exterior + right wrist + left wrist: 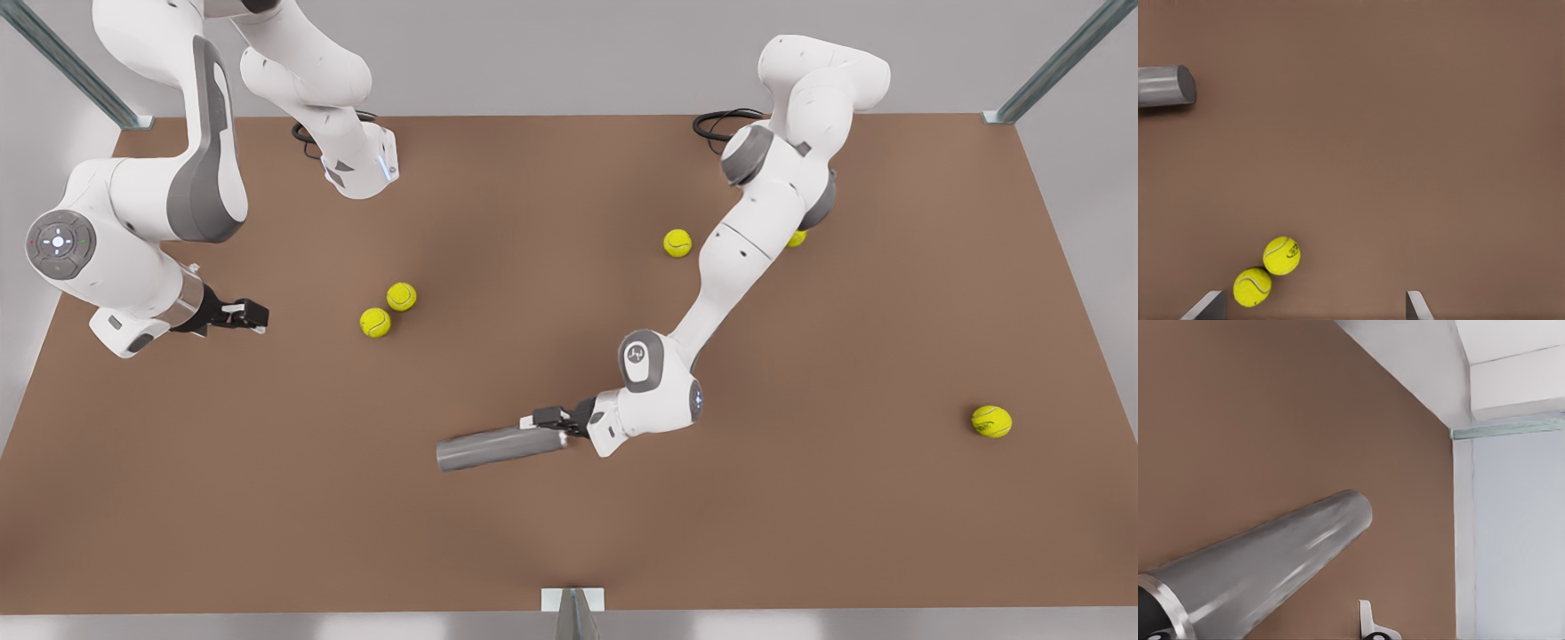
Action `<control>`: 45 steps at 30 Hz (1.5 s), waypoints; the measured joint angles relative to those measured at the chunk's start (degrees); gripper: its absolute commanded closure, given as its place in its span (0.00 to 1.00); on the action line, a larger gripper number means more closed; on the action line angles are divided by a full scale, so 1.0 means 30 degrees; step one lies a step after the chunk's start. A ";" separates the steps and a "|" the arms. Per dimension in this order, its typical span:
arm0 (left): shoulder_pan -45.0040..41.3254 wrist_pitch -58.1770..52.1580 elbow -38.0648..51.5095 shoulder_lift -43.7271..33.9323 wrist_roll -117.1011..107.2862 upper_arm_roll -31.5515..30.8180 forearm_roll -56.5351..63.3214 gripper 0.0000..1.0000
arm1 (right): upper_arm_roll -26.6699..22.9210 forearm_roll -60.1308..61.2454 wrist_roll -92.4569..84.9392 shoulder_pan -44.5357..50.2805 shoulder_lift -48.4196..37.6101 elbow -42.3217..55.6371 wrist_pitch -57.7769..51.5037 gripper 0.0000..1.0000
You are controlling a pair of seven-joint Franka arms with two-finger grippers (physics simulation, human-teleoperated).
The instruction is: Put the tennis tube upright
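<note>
Left gripper (553, 419) clamped on the rim end of the tennis tube (498, 448), which is held up off the table (800, 533); right gripper (253, 315) waits well apart, fingers spread.

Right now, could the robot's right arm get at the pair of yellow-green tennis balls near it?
Probably yes. The right gripper hovers open beside the pair of yellow-green tennis balls, bare brown table between. The left gripper is busy at the grey tennis tube.

Evenly and softly lit from above. Faint, diffuse shadows under the tennis balls (388, 309) and along the tennis tube (498, 447). Pale streaked sheen on the tube in the left wrist view. No harsh glare.
</note>
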 measured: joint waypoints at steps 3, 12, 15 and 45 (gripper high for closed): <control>0.0182 -0.0161 -0.0009 -0.0195 -0.0378 -0.0513 0.0005 0.00 | 0.0005 0.0000 0.0077 0.0028 0.0029 -0.0001 0.0040 0.00; 0.0582 -0.0361 -0.0089 -0.0679 -0.1464 -0.1544 0.0055 0.56 | 0.0032 0.0000 0.0245 0.0024 0.0081 -0.0154 0.0130 0.00; 0.0616 -0.0381 -0.0095 -0.0710 -0.1798 -0.1545 0.0067 0.74 | 0.0035 0.0000 0.0285 0.0053 0.0073 -0.0268 0.0170 0.00; 0.5130 -1.3914 -0.0159 -0.7323 -0.7271 -0.0595 1.6819 0.79 | 0.0064 0.0027 0.0479 0.0150 -0.0042 -0.0673 0.0193 0.00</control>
